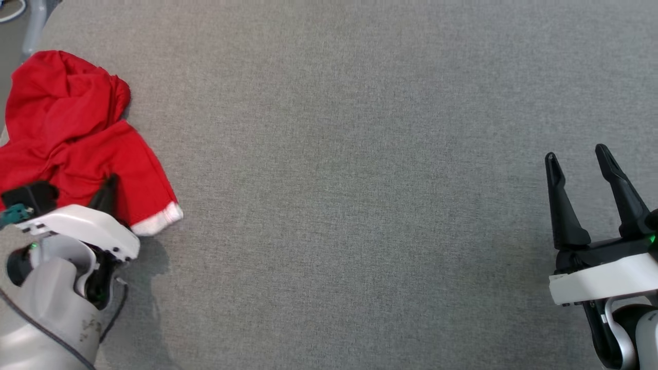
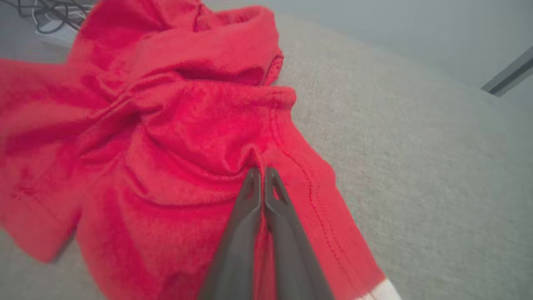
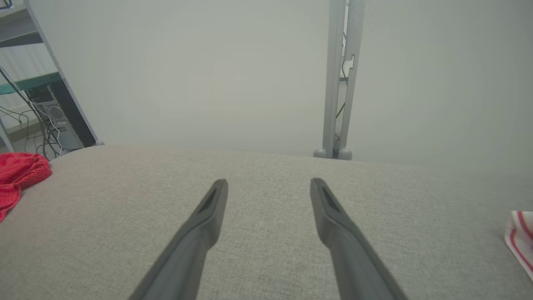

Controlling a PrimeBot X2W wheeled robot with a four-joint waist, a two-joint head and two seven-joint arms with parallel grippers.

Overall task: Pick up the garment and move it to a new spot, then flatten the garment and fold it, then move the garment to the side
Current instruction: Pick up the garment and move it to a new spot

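At nine o'clock on the grey counter (image 1: 360, 205), a crumpled red garment (image 1: 67, 128) with a white cuff (image 1: 159, 220) lies by the edge. The left gripper (image 2: 261, 171) has its fingers pressed together, pinching a fold of it. At four o'clock the right gripper (image 1: 576, 154) hovers, fingers spread wide, holding nothing.

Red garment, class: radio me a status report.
Left gripper shut on a garment fold. Right gripper open, over table. Garment crumpled, far left. Striped item far right, apart.
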